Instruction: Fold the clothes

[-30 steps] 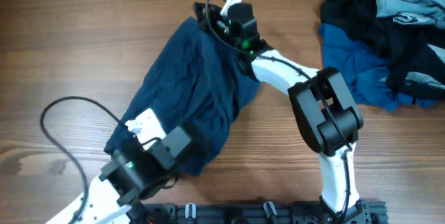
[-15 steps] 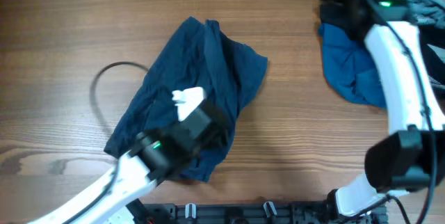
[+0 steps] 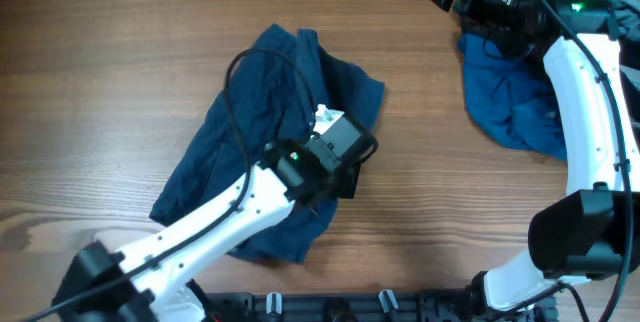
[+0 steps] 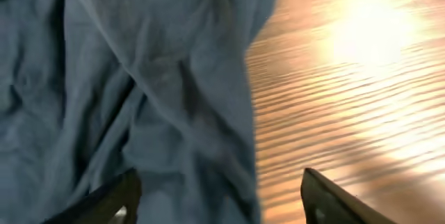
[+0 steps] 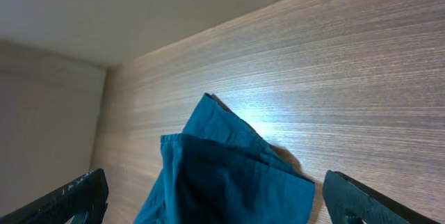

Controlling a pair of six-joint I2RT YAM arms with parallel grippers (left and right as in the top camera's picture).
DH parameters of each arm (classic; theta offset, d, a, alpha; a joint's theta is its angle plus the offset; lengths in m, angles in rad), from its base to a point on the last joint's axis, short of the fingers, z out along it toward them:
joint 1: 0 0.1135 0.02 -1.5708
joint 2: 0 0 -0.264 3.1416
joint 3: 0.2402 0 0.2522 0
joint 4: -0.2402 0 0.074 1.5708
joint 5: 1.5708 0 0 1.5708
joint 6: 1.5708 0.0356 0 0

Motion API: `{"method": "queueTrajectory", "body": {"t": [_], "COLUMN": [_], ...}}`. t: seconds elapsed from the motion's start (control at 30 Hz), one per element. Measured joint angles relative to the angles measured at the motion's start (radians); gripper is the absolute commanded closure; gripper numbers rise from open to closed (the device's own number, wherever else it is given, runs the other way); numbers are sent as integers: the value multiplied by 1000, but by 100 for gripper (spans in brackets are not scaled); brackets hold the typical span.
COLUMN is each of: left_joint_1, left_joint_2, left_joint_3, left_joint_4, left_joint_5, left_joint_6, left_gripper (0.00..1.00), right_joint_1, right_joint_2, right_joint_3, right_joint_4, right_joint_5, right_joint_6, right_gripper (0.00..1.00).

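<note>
Navy shorts (image 3: pixel 265 127), rumpled: left end effector (image 4: pixel 221 197) spread above, likely to grasp; right end effector (image 5: pixel 215 197) spread, empty, over mid-blue garment (image 3: pixel 510 102).

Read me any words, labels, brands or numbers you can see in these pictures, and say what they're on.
No readable text anywhere.
The navy shorts, blue garment, table, left arm and right arm show no lettering, only a green light on each arm.

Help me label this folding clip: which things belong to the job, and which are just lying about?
Job:
navy shorts
blue garment
left gripper, open over the shorts
right gripper, open near the blue garment

Just there:
wooden table
black cable
</note>
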Motion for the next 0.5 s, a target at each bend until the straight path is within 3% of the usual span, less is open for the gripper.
{"method": "queueTrajectory", "body": {"t": [0.13,0.5], "left_joint_1": [0,0], "left_joint_2": [86,183], "left_joint_3": [11,75], "left_joint_4": [-44,-108], "left_joint_5": [-31,-133], "left_joint_6": [76,169], "left_gripper": [14,27], "right_joint_1": [-11,-31], "right_joint_2": [0,0], "right_joint_3": [0,0], "right_joint_4": [-11,-35], "right_joint_5": [0,0], "right_joint_6": [-8,-29], "right_gripper": [0,0]}}
